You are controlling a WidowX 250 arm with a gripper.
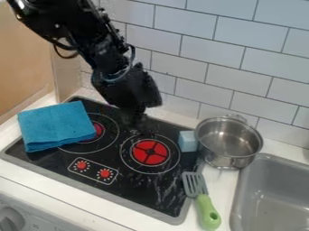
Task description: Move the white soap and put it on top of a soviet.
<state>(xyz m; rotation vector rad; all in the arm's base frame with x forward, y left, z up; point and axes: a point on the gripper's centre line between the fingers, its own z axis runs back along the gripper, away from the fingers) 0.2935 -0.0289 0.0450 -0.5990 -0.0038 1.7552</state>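
The black gripper (136, 125) hangs over the back middle of the stove, between the two burners and just behind the right one. To its right, a pale block, the white soap (188, 141), stands at the stove's right edge, beside the metal pot and apart from the gripper. A folded blue cloth (55, 125), likely the serviette, lies flat over the left part of the stove and covers some of the left burner. Nothing rests on top of the cloth.
The steel pot (229, 139) stands right of the stove (136, 182), near the tiled wall (211, 61). A slotted spatula with a green handle (207, 212) lies across the stove's right front edge. A grey sink (274, 198) is at the lower right.
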